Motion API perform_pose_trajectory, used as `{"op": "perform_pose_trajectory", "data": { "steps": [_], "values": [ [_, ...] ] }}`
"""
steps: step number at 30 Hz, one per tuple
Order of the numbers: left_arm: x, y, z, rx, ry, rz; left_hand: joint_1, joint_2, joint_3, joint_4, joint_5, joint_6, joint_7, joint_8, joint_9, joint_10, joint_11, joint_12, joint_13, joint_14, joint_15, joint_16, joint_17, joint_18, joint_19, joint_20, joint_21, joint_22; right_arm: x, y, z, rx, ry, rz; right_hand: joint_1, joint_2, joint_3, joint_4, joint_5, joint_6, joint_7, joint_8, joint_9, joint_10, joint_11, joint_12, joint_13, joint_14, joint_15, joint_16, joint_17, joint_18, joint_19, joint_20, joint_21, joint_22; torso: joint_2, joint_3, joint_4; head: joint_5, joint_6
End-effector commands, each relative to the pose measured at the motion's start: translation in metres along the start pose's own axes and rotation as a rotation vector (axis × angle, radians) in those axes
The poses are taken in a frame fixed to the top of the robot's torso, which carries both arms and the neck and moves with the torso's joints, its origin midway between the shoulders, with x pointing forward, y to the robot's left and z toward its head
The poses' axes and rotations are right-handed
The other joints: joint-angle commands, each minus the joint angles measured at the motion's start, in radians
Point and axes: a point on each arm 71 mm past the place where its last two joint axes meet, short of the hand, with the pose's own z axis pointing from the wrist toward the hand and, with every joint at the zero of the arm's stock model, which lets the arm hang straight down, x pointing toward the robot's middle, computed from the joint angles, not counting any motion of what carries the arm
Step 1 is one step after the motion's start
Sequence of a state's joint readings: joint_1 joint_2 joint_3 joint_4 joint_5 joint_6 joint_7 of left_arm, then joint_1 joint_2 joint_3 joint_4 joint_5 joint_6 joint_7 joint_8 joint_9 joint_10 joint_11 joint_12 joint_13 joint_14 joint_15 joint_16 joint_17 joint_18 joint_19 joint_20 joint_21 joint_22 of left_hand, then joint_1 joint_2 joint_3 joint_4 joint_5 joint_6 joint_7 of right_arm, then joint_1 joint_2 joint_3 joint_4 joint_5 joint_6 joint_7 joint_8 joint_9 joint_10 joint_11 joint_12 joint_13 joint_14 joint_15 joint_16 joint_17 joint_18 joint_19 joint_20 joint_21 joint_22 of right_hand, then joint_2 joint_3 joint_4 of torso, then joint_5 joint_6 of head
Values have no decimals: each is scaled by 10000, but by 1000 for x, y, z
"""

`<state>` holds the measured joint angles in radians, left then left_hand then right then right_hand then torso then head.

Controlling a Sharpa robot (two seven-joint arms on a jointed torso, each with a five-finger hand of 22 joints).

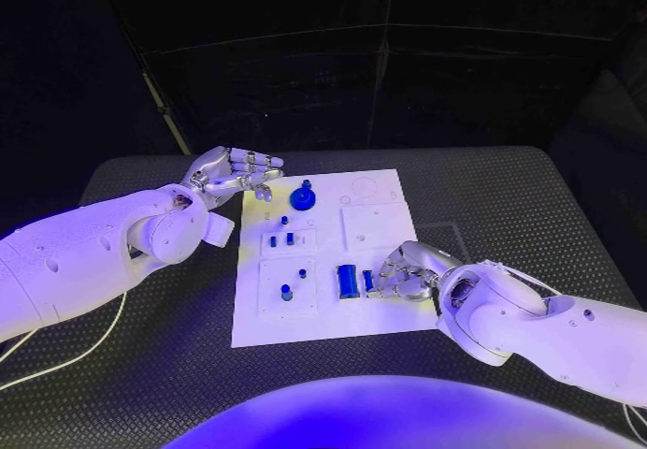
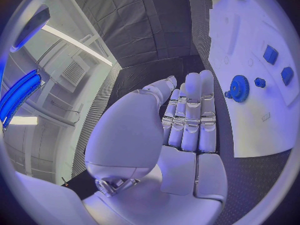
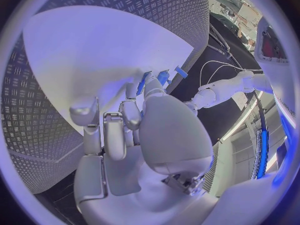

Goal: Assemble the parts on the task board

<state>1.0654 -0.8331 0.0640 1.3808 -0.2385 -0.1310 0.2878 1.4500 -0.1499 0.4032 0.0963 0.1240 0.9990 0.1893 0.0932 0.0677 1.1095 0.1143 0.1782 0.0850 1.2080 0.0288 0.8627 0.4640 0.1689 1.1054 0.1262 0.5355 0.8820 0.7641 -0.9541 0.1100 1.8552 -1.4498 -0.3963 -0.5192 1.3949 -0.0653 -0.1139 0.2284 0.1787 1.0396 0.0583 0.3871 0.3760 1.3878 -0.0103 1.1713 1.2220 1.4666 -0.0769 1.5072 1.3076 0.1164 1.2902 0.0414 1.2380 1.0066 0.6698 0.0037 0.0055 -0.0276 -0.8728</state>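
The task board [image 1: 381, 309] is lying flat in the middle of the black table [image 1: 539, 206], its long side running away from the robot. On it, a blue gear [image 1: 305, 197] is sitting near the far left corner, with a small blue knob just beside it toward the near side. Further toward the robot, a pair of small blue pegs [image 1: 280, 240] is standing in a raised square block, and another two blue pieces [image 1: 293, 285] are standing in the next block nearer the robot.

The left hand [image 1: 232, 174] is hovering at the board's far left edge, just beside the gear and not touching it. Its fingers [image 2: 195, 110] are stretched out straight and lying side by side, with nothing in them; from the left wrist view the gear [image 2: 238, 88] is sitting just off the fingertips.

The right hand [image 1: 409, 268] is resting over the right part of the board. A larger blue cylinder [image 1: 348, 280] is lying just beside its fingertips, and a thinner blue piece [image 1: 366, 281] is sitting right against them. In the right wrist view the fingers [image 3: 128, 112] are curling down toward the blue pieces [image 3: 156, 78], but I cannot tell whether they are actually clamping one or only touching it.
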Motion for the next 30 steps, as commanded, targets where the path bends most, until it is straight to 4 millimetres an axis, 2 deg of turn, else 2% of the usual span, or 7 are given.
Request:
{"op": "perform_pose_trajectory", "data": {
  "steps": [1,13,18,20,24,27,30],
  "values": [
    [1,-1,0,63,78,-63,-6,65,0,-73,-28,-50,11,23,-4,-63,19,41,6,-58,-10,-42,-12,134,-44,14,-50,-15,-3,2,-1,-164,-314,-87,-114,60,-128,59,161,94,12,47,25,12,-44,-5,14,817,3,4,1528,-46,-4,-48,-28,19,-15,3,-28,1,2],
    [0,0,0,46,70,-67,-17,79,11,-83,-27,-61,15,26,-5,-82,22,56,5,-61,-8,-45,-21,133,-45,16,-55,-17,-9,1,-6,-705,-497,1490,-1165,103,-821,633,657,-171,88,-75,16,-176,23,-363,-283,746,49,-187,1219,26,-215,-21,-297,-375,-51,-7,-2,-45,2],
    [0,0,-1,68,18,-65,-66,76,-3,-65,-33,-68,18,28,-5,-96,28,66,3,-67,0,-50,-29,130,-51,22,-64,-22,-22,-7,0,-1440,-392,3588,-736,373,-799,484,670,-856,358,-480,-124,-1214,258,-2129,-1730,346,230,-1229,-255,357,-1269,129,-1664,-2265,-134,-71,16,-166,138],
    [-1,0,-1,103,-47,-133,-142,73,-28,-31,-39,-71,1,36,-4,-108,26,85,4,-94,10,-71,-45,126,-71,33,-89,-36,-30,-10,6,-1751,-501,4446,-298,518,-726,326,633,-1119,495,-662,-192,-2431,399,-4103,-3321,-168,355,-2470,-1802,650,-2275,223,-3010,-3997,-170,-89,16,-192,159],
    [-4,0,-1,285,-309,-272,-373,39,-164,66,-44,-26,-142,108,6,-147,-28,161,-3,-703,40,-767,-384,127,-551,85,-554,-308,-54,-16,27,-2414,-991,6192,606,745,-628,-40,537,-1511,830,-1040,-350,-3665,728,-5616,-4480,-2111,688,-6941,-6301,614,-3007,538,-4401,-4849,-356,-172,-6,-300,356],
    [-7,0,0,513,-642,-481,-544,38,-290,217,-46,-119,-230,87,-9,-233,64,37,-113,-1780,347,-2484,-1165,31,-1695,321,-1717,-1067,-72,-19,50,-2869,-1443,7281,1277,935,-583,-219,165,-1621,1209,-1418,-649,-4364,1160,-7288,-6170,-3047,1168,-9097,-7263,599,-3831,942,-6043,-5843,-527,-242,-66,-363,629],
    [-11,0,2,689,-994,-683,-502,156,-341,292,-32,-159,-260,22,-7,-174,231,-219,-192,-1823,582,-3952,-1779,65,-2602,692,-2990,-2119,-81,-19,65,-3178,-1712,7775,1544,1071,-565,-275,67,-1478,1218,-1692,-911,-4487,1351,-8142,-7332,-4203,1542,-10666,-8085,460,-4555,1325,-7185,-6517,-650,-284,-103,-327,842]
  ]
}}
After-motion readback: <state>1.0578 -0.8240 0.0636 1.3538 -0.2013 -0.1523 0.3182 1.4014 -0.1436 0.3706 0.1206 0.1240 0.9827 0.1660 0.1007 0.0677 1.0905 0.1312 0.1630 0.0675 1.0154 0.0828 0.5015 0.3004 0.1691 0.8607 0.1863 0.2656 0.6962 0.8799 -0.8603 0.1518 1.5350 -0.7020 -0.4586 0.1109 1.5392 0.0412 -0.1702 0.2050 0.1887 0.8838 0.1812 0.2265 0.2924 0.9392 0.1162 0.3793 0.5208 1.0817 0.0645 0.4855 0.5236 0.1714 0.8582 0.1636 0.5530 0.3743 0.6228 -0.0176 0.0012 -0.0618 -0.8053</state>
